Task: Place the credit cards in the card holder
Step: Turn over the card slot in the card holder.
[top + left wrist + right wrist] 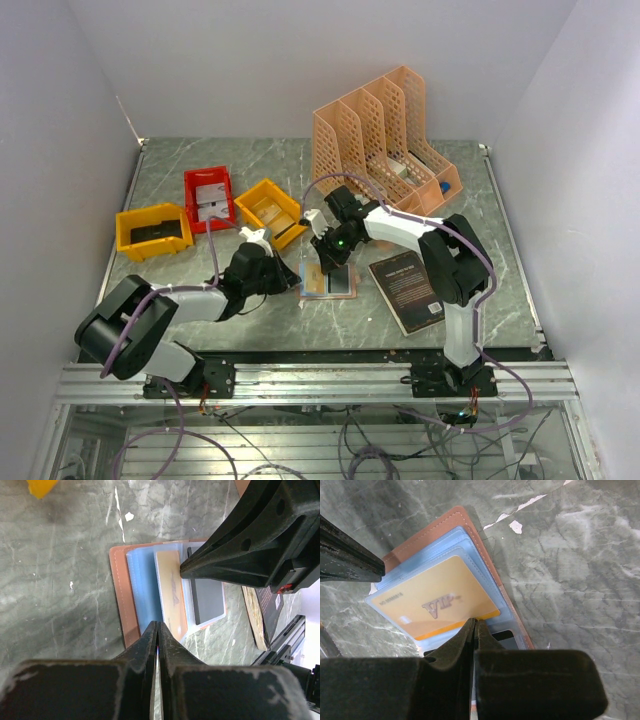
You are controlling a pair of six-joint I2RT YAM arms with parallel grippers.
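The credit card (437, 602) is met at its protruding long edge by the clenched right gripper (472, 623), with the card holder (465, 520) lying beyond

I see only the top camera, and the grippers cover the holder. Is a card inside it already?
Observer: Yes. The right wrist view shows a tan card marked VIP in the open holder, mostly under a clear blue pocket.
Operator: Does the right gripper hold that card?
Observer: No. The right gripper is shut, and its tips only meet the card's edge.
Operator: And the left gripper?
Observer: The left gripper is shut too, at the holder's edge. I cannot tell whether it pinches a pocket leaf.
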